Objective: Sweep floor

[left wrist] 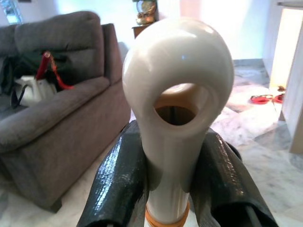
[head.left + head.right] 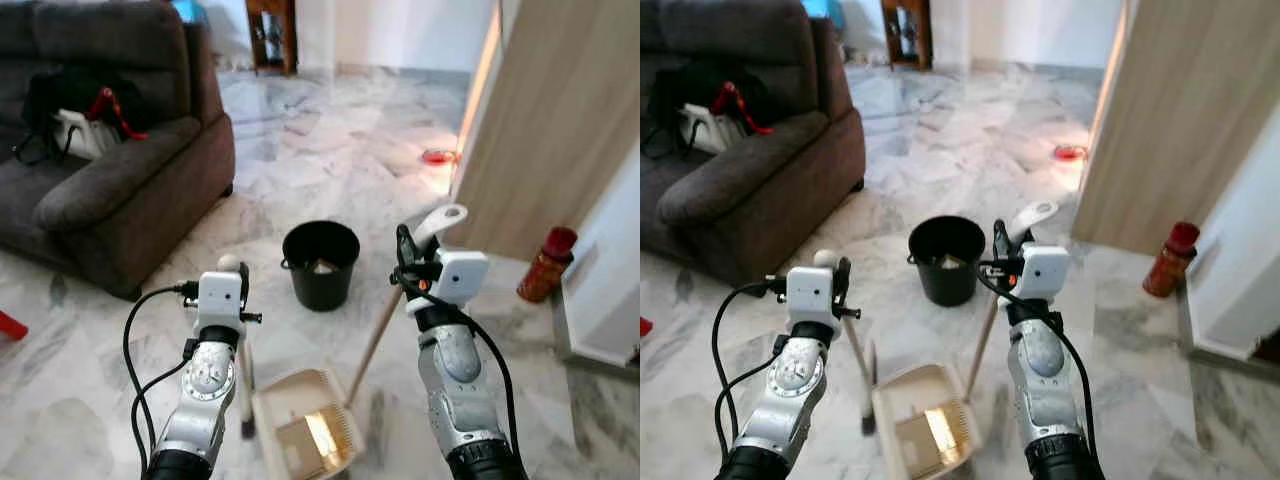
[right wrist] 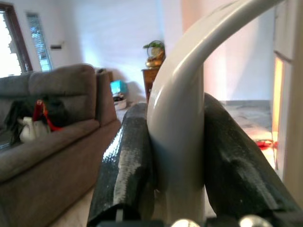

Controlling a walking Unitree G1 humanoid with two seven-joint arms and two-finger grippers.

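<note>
Left gripper (image 1: 173, 184) clamps the broom handle (image 1: 177, 123) at its cap; right gripper (image 3: 177, 161) clamps the dustpan handle (image 2: 440, 222). Dustpan (image 2: 305, 425) sits on floor before you. Both light, stiff, slick plastic; you grip below the caps.

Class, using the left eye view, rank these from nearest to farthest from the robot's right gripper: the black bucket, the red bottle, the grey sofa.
From the right gripper:
1. Black bucket, on the floor just to its left.
2. Red bottle, standing to its right by the wall.
3. Grey sofa, far to the left.
</note>
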